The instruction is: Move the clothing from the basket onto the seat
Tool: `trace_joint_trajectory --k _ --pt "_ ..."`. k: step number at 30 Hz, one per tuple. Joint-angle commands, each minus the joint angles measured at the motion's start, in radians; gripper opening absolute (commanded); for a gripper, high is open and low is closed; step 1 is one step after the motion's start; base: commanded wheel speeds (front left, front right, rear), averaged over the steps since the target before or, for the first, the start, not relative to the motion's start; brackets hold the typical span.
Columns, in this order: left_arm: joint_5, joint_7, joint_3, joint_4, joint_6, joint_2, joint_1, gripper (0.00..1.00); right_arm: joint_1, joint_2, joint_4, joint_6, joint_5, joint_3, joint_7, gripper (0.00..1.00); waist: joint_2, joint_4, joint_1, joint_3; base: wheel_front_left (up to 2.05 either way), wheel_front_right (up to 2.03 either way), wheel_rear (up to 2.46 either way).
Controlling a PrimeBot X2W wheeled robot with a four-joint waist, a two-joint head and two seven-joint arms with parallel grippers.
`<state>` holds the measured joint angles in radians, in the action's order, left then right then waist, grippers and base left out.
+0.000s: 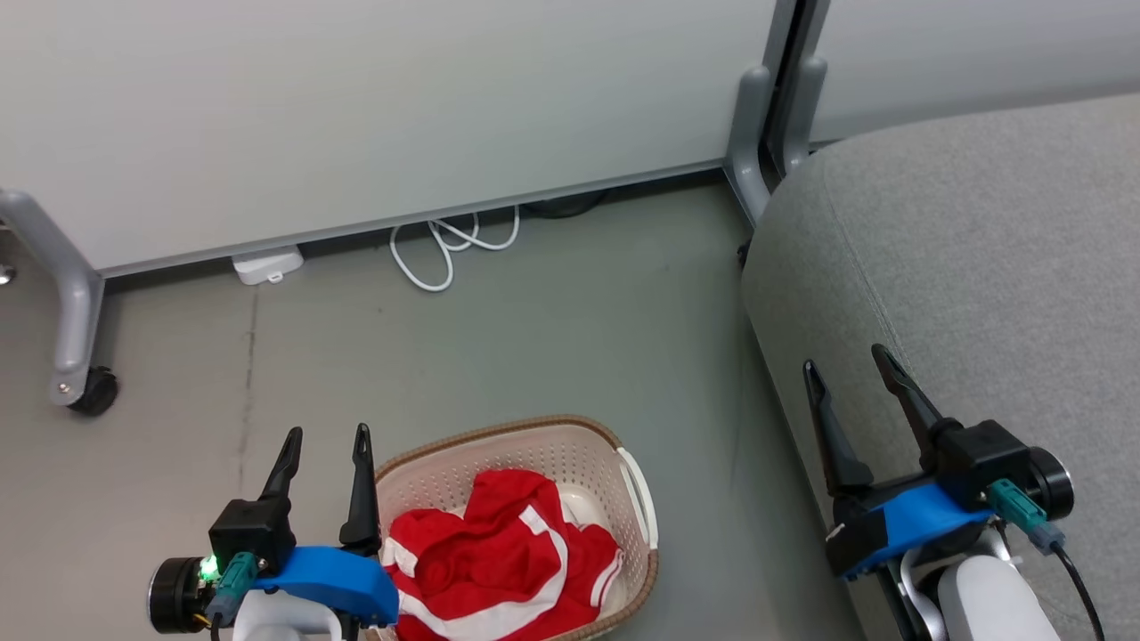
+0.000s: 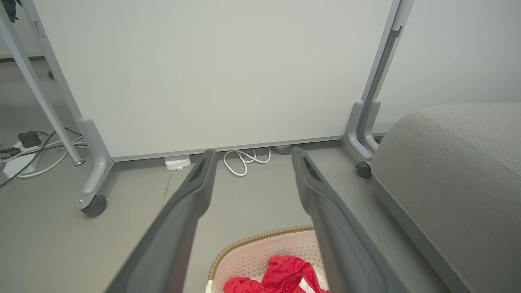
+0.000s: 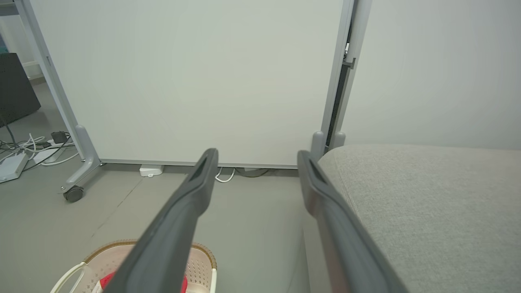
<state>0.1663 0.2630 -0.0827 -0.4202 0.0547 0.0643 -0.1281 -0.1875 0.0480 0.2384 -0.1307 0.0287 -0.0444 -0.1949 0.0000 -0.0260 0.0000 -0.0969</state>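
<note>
The left gripper (image 1: 328,430) and right gripper (image 1: 844,357) hung empty, fingers spread. A careless pinch on the bunched clothing (image 1: 499,552) might snag and lift the light basket (image 1: 499,425) too.

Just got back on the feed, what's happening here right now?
Nothing is being handled yet. The red clothing lies bunched in the basket on the floor, beside the grey seat. The left gripper is open and holds nothing, near the basket's left side. The right gripper is open too, holding nothing, in front of the seat's rounded edge. The move to the seat has not begun.
</note>
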Motion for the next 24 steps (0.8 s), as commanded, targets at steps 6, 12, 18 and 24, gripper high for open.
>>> trace_joint_trajectory --k 6,12,18,24 --pt "-0.019 -0.003 -0.021 -0.097 0.021 0.028 -0.075 1.0 -0.068 0.004 -0.036 0.0 -0.001 -0.028 -0.003 1.0 0.0 -0.103 0.0 -0.162 0.0 0.0 0.0" --pt "-0.03 -0.011 -0.055 -0.196 0.041 0.051 -0.182 1.0 -0.116 0.003 -0.064 0.0 -0.009 -0.062 -0.008 1.0 0.0 -0.161 0.0 -0.307 0.0 0.0 0.0" --pt "-0.034 -0.015 -0.085 -0.29 0.058 0.088 -0.279 1.0 -0.162 0.003 -0.081 0.0 0.014 -0.093 -0.021 1.0 0.0 -0.22 0.0 -0.433 0.0 0.0 0.0" --pt "-0.016 -0.048 -0.113 -0.373 0.07 0.13 -0.364 1.0 -0.203 0.002 -0.092 0.0 0.039 -0.131 -0.039 1.0 0.0 -0.282 0.0 -0.538 0.0 0.0 0.0"
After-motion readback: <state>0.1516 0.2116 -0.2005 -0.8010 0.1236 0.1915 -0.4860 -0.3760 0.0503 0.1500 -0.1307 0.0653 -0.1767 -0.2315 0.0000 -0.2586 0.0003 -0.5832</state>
